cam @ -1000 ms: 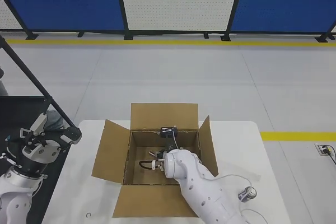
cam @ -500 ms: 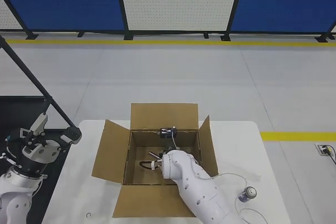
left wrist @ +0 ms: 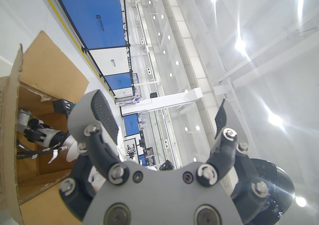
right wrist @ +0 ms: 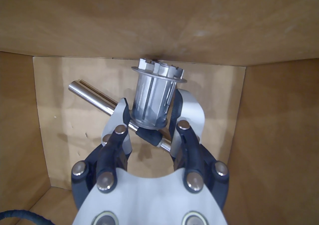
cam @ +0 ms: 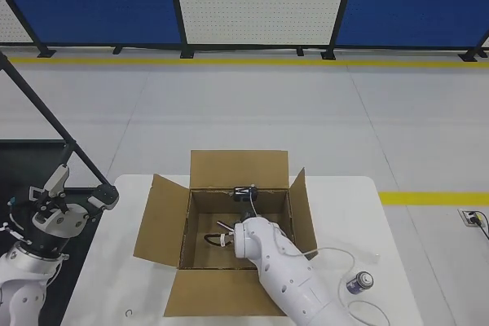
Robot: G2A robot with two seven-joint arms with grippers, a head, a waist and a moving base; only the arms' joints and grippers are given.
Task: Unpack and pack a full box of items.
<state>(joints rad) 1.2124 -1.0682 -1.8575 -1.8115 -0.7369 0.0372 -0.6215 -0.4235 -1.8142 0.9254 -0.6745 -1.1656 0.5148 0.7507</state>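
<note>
An open cardboard box (cam: 169, 228) stands on the white table (cam: 130, 277). My right gripper (right wrist: 150, 108) is down inside it, closing on a grey splined metal hub (right wrist: 155, 93) that tilts up from the box floor. A shiny steel rod (right wrist: 91, 93) with a black sleeve lies on the floor under the hub. In the top view the right arm (cam: 265, 248) covers the gripper. My left gripper (left wrist: 162, 108) is open and holds nothing, pointing up toward the ceiling; it is off the table's left side (cam: 53, 213).
The small black part (cam: 244, 193) at the box's back wall is my right wrist camera. A metal can (cam: 359, 283) stands on the table right of the box, beside a thin white cable (cam: 342, 257). All the box flaps are folded outward.
The right arm has shifted slightly left and deeper into the box. The left arm has stayed put.
</note>
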